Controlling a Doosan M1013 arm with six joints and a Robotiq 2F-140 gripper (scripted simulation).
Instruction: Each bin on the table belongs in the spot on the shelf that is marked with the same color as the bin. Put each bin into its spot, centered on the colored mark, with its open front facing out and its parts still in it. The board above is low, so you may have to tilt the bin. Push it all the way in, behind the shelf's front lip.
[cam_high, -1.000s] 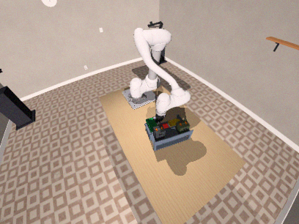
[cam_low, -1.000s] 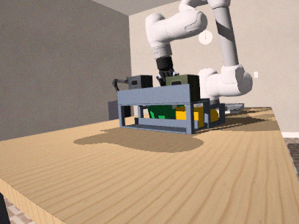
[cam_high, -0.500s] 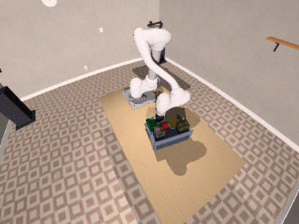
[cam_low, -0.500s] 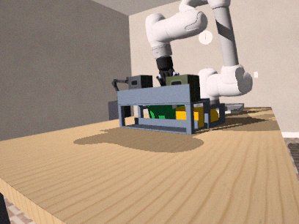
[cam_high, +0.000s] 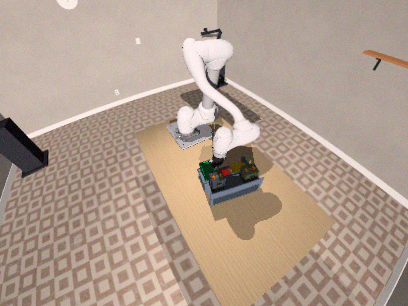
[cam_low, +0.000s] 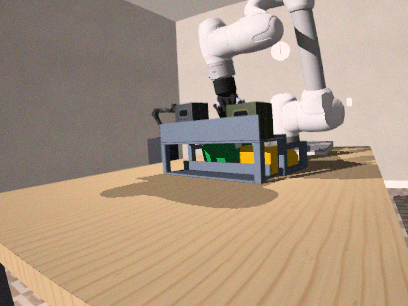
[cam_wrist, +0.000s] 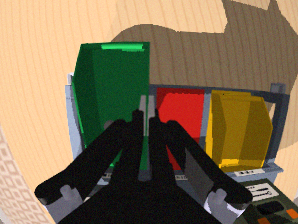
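Observation:
My gripper (cam_high: 218, 161) (cam_low: 222, 113) (cam_wrist: 147, 103) is narrowly closed on the thin right side wall of the green bin (cam_high: 205, 171) (cam_low: 220, 151) (cam_wrist: 107, 80), as seen in the wrist view. That bin looks tilted and sits at the left end of the blue-grey shelf (cam_high: 235, 193) (cam_low: 210, 130) (cam_wrist: 72, 115), reaching farther out than the other one. The red mark (cam_high: 225, 172) (cam_wrist: 182, 112) is in the middle bay. The yellow bin (cam_high: 237, 168) (cam_low: 262, 157) (cam_wrist: 240, 125) is in the right bay. The other colored marks are hidden, and parts inside the bins cannot be told clearly.
An olive box (cam_high: 249, 172) (cam_low: 257, 110) (cam_wrist: 282, 200) and a dark grey box (cam_high: 216, 181) (cam_low: 197, 111) stand on the shelf's top board, close to the gripper. The shelf stands on the wooden table (cam_high: 280, 245) (cam_low: 200, 250). The arm's shadow falls beyond it.

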